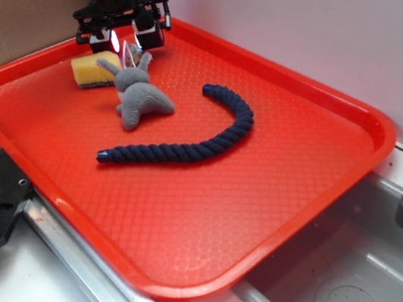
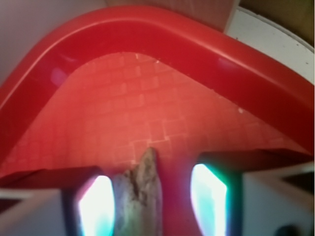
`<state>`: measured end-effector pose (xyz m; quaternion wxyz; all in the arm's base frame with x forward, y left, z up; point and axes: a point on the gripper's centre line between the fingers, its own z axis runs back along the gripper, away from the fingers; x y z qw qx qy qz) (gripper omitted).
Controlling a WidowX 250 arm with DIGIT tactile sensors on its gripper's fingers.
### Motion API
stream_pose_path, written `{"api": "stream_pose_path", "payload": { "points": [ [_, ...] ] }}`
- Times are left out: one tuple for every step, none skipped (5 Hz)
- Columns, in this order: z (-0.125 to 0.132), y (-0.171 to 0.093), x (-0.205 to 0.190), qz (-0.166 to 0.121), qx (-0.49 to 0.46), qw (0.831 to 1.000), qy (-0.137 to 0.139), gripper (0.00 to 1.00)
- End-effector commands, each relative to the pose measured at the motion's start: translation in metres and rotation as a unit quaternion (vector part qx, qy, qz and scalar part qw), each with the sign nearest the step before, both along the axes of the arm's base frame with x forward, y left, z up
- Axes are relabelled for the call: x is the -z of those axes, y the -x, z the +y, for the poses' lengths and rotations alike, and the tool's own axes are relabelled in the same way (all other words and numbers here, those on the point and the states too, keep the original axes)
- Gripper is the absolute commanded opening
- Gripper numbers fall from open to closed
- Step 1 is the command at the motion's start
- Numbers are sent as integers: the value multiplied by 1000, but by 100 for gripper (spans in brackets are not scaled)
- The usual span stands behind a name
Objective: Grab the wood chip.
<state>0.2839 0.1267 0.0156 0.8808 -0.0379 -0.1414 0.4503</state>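
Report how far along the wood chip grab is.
Done: the gripper is at the tray's far corner, and the wrist view shows the wood chip between its fingers. In hand: closing; contact isn't clear. Left: a firm grip and lift.

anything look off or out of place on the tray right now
Nothing looks spilled or damaged. The one oddity: the wood chip sits off-centre between the jaws of the gripper, close against one jaw with a gap to the other. The plush mouse lies partly over the yellow sponge.
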Motion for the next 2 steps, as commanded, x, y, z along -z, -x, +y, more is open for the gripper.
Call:
{"api": "stream_pose_path", "payload": {
  "points": [
    [-3, 9, -12, 32, 7, 999, -36, 0],
    [-6, 6, -36, 25, 31, 997, -62, 0]
  ]
}}
